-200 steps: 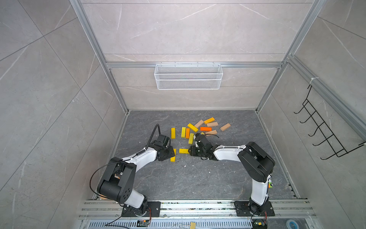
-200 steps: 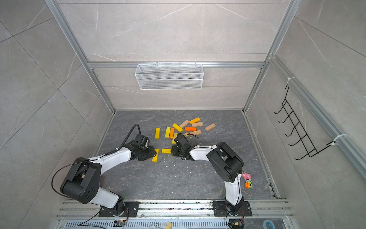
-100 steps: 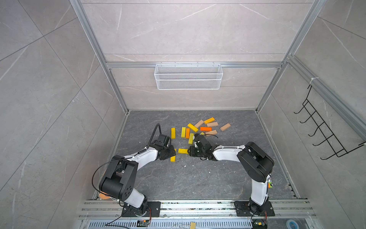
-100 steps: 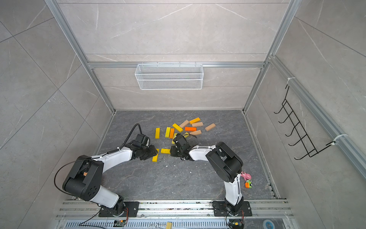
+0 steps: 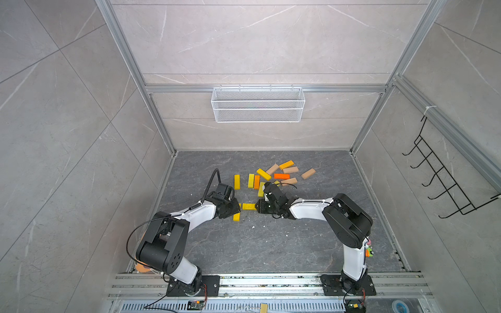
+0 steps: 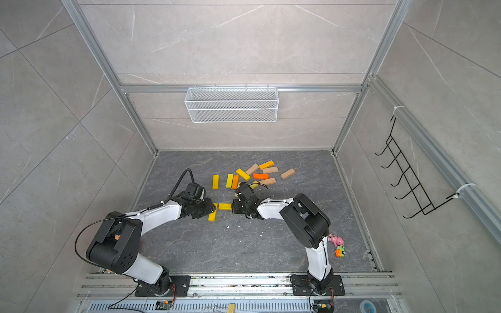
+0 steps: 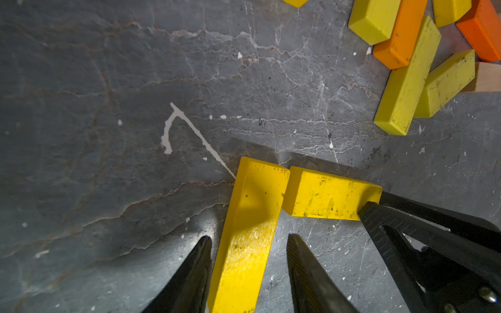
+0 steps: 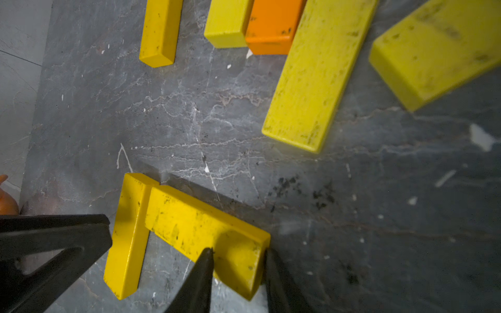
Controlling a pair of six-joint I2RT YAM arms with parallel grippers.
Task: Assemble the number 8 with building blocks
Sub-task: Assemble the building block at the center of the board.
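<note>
Both arms are stretched low toward the middle of both top views, the left arm (image 5: 199,214) from lower left, the right arm (image 5: 309,210) from lower right. The left gripper (image 7: 248,238) is set astride a yellow block (image 7: 252,206), a gap left at one finger. The right gripper (image 8: 238,252) is clamped on a second yellow block (image 8: 200,225).

- No readable text, label, brand or number in any view.
- building blocks (image 5: 282,176): plain painted faces, scuffs only.
- counter (image 7: 108,81): white scratch marks, no lettering.
</note>
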